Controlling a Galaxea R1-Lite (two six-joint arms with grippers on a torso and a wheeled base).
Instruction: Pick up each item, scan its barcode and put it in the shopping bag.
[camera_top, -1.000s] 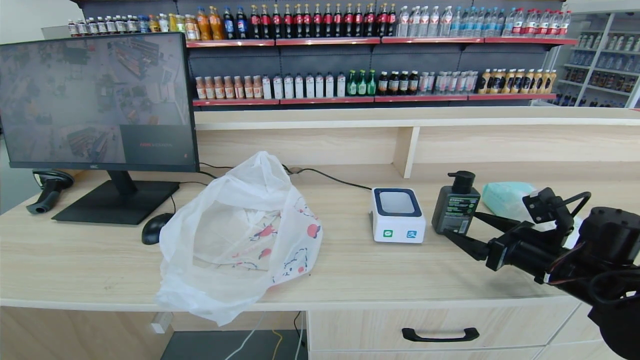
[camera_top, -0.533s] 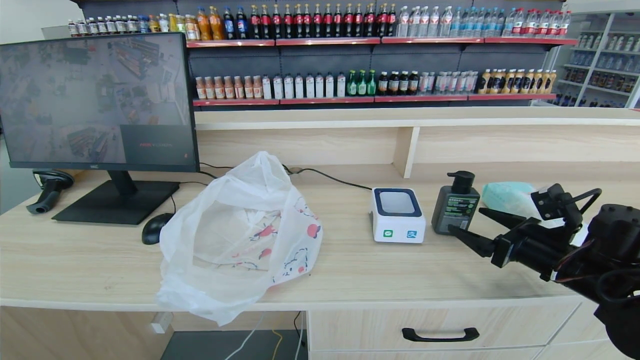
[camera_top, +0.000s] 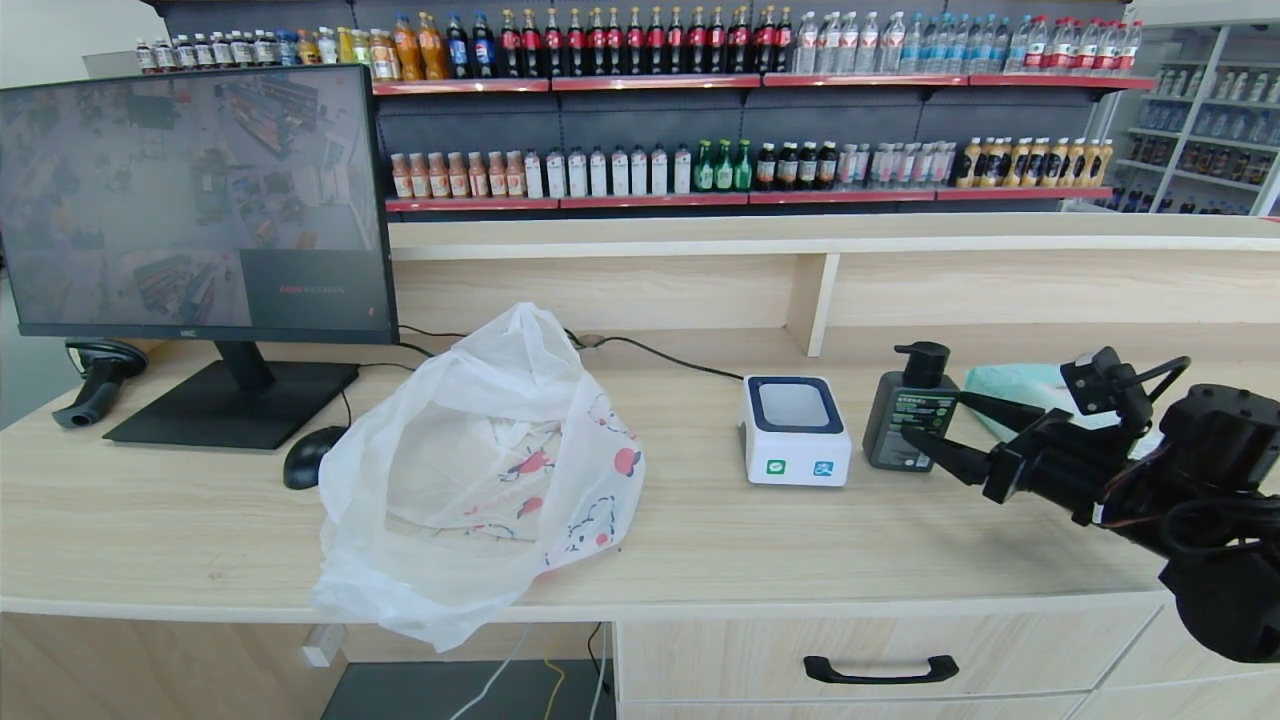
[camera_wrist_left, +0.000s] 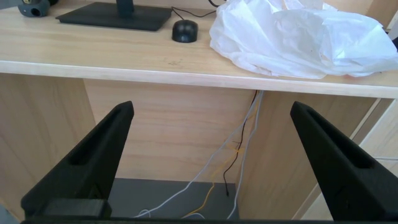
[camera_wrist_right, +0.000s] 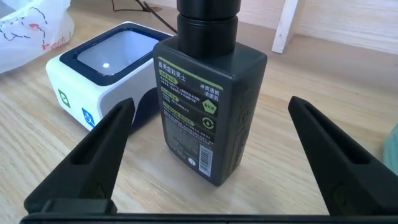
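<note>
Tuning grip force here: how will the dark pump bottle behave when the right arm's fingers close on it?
The pump bottle looks like rigid plastic with flat sides, so it should hold firm between the open fingers. Standing tall and narrow on the counter, it may tip if nudged near the pump. Its smooth faces could slip slightly.

Print is showing on the dark pump bottle (camera_wrist_right: 208, 112): a back label with small white lines under green headings, two round green marks, and a barcode (camera_wrist_right: 204, 160) low at one corner. It is all too fine for me to make out. The white scanner (camera_top: 795, 430) has a green sign (camera_top: 774, 466) and a blue sign (camera_top: 822, 467), both little squares on its front. On the monitor (camera_top: 190, 200), a short red wordmark (camera_top: 312, 290) sits in the screen's dark panel, with a tiny logo (camera_top: 187, 332) on the lower bezel. The shopping bag (camera_top: 480, 480) shows red and black cartoon prints, with no lettering I can read.
</note>
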